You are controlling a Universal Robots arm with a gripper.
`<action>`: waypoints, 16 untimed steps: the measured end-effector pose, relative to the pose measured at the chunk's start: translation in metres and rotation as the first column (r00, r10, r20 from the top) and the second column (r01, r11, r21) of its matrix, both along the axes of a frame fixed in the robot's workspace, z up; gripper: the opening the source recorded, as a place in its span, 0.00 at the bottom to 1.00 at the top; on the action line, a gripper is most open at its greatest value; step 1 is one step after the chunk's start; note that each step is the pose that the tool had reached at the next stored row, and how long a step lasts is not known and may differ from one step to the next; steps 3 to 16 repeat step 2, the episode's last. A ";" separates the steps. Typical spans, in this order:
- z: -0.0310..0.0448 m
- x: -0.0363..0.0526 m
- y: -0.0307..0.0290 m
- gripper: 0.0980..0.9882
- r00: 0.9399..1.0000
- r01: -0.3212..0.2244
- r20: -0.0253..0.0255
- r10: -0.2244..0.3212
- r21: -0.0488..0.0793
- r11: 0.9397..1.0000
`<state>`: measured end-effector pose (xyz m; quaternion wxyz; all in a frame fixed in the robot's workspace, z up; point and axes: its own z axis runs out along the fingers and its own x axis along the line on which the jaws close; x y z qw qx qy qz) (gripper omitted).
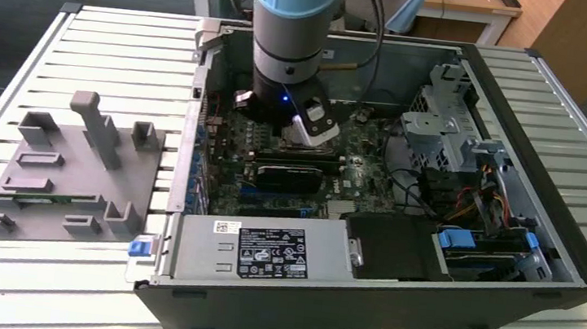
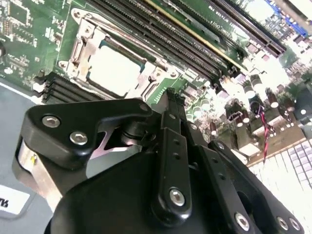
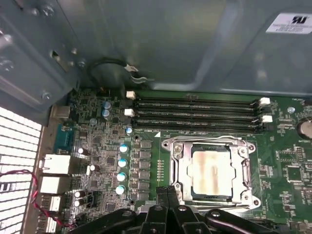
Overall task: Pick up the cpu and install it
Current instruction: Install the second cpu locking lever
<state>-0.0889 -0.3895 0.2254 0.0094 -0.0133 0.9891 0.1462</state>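
Two fingers (image 2: pixel 171 146) of my jaws (image 3: pixel 168 191) pressed together, nothing between, hanging just above board beside socket (image 3: pixel 168 161). Chip (image 3: pixel 210 173) lies flat in socket, metal frame around it; seated, so task looks largely done. Beyond, memory slots (image 3: pixel 195 113) run empty. Further out, computer case (image 1: pixel 555 167) on slatted desk (image 1: pixel 119 56); grey parts tray (image 1: pixel 63 173) alongside.

Open PC case (image 1: pixel 548 232) lies on its side on a slatted metal worktop (image 1: pixel 119 56), green motherboard (image 1: pixel 369 181) facing up w/ black RAM slots (image 3: pixel 195 112) in a row. Grey PSU box (image 1: pixel 262 251) sits at the case's near edge. Grey plastic fixture tray (image 1: pixel 74 174) sits on the worktop at the exterior view's left, just beside the case.
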 end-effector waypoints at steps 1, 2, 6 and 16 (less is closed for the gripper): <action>0.0007 -0.0001 0.0000 0.01 1.000 0.000 0.000 0.000 0.001 1.000; 0.0006 -0.0001 0.0000 0.01 1.000 0.000 0.000 0.000 0.001 1.000; 0.0006 -0.0001 0.0000 0.01 1.000 0.000 0.000 0.000 0.001 1.000; 0.0006 -0.0001 0.0000 0.01 1.000 0.000 0.000 0.000 0.001 1.000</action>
